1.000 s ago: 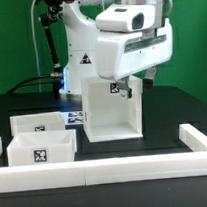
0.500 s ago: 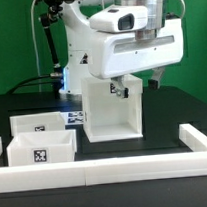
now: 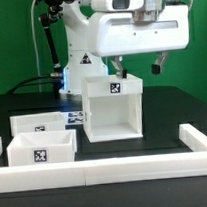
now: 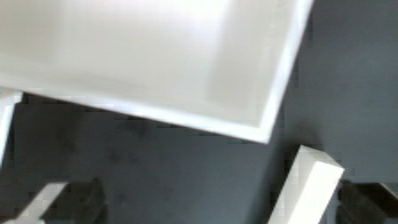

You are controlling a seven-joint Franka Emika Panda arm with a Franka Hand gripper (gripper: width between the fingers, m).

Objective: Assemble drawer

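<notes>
The hand is held up in the air, at 1 o'clock from the case, and nothing is touched by it. Its two fingers are spread wide and nothing is pinched between them. The drawer is seen in three parts on the black bench. The case is stood upright near the middle of the exterior view, with its open side turned to the camera. The far tray and the near tray are set at 8 o'clock from the case, apart from it and close to each other. No tray is inside the case yet, so the task is judged to be at an early step: the case is not yet set, and it is to be gripped first. For the next move, the hand would have to be lowered over the case's right wall and pressed shut on it. A tray would later have to be held level and lined up with the opening, so it can be slid in. All the parts look to be made of smooth, hard white plastic. The case is a tall box with flat walls and sharp corners. The trays are small, low and open on top. A black-and-white square tag is carried by each part. A long, low white rail is laid at 6 o'clock.
</notes>
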